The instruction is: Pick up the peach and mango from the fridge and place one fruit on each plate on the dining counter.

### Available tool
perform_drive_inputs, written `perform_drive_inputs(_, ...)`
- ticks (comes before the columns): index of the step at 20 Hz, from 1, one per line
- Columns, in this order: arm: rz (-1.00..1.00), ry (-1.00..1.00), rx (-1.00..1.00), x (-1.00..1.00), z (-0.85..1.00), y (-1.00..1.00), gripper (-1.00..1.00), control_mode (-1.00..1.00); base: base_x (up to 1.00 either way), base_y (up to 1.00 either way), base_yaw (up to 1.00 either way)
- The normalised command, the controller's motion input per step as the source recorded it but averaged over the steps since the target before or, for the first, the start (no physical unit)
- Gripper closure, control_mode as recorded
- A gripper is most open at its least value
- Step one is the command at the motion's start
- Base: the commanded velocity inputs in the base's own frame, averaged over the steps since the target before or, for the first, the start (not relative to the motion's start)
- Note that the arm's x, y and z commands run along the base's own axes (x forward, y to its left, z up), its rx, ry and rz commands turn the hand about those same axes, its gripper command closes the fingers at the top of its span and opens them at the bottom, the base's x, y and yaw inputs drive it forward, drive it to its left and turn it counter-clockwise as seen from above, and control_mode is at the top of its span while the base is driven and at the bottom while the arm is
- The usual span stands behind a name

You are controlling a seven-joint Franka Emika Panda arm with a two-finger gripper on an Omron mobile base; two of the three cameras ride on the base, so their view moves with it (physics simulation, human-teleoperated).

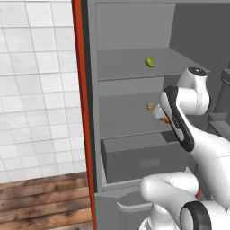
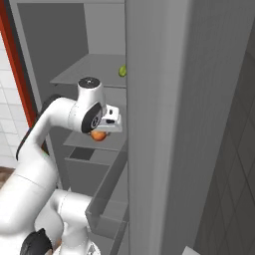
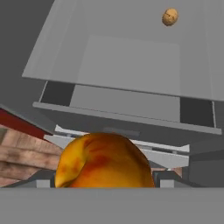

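— What do you see past the red door edge?
— You have a white tiled wall [image 1: 36, 90]; below it a wooden floor [image 1: 42, 202].
— And further in?
— You'll spot a small brown potato-like lump [image 3: 169, 17] on the middle shelf.

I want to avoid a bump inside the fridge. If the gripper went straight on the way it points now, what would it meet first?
The gripper, shut on the peach, points down, probably at the front of the grey drawer below it. Depth is unclear, so treat that as likely.
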Motion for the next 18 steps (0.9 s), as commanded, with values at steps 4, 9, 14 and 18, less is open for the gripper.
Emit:
perform_drive_inputs(4, 0.0, -0.01, -0.07, -0.58, 0.48, 0.44, 1.0, -1.0, 0.0, 0.0, 0.0)
perform_drive_inputs(9, -0.04, 0.0, -0.04, -0.49, 0.45, 0.24, 1.0, -1.0, 0.0, 0.0, 0.0)
perform_drive_inputs(14, 0.0, -0.01, 0.0, -0.34, 0.37, 0.02, 1.0, -1.0, 0.0, 0.0, 0.0)
perform_drive_inputs(18, 0.0, -0.3, 0.06, -0.74, 0.3, 0.0, 1.0, -1.0, 0.0, 0.0, 0.0)
